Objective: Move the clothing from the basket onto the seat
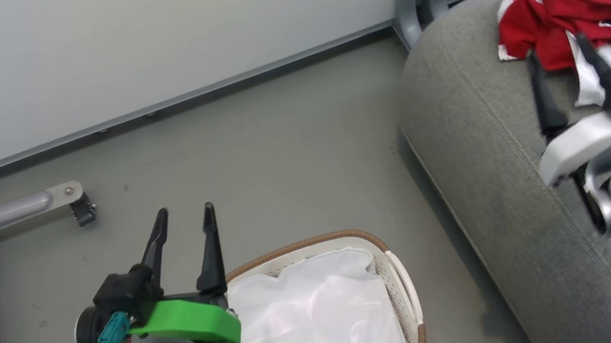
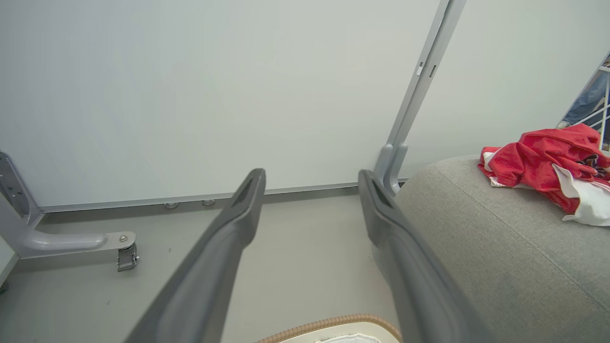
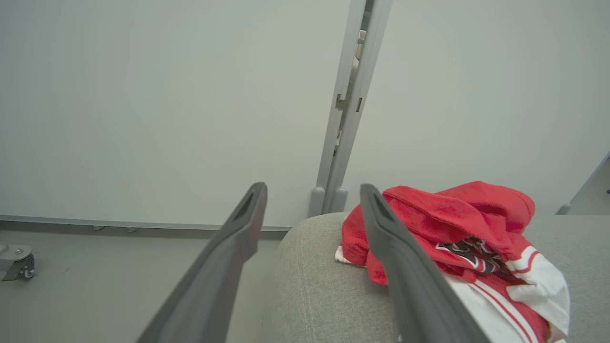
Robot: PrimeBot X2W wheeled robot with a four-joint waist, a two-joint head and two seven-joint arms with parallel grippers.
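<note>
1. Your left gripper [image 1: 185, 210] hangs spread and empty beside the oval white perforated plastic basket [image 1: 403, 287].
2. Your right gripper [image 1: 557, 46], also spread and empty, hovers over the large grey fabric seat [image 1: 493, 168].
3. You see crumpled red-and-white jerseys [image 1: 589, 2] lying on that seat.

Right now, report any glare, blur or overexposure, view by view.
Head view: white contents of the oval white plastic basket blow out, folds barely readable. Left wrist view: near dark fingers look soft. Right wrist view: crumpled red jerseys sharp, evenly lit.
</note>
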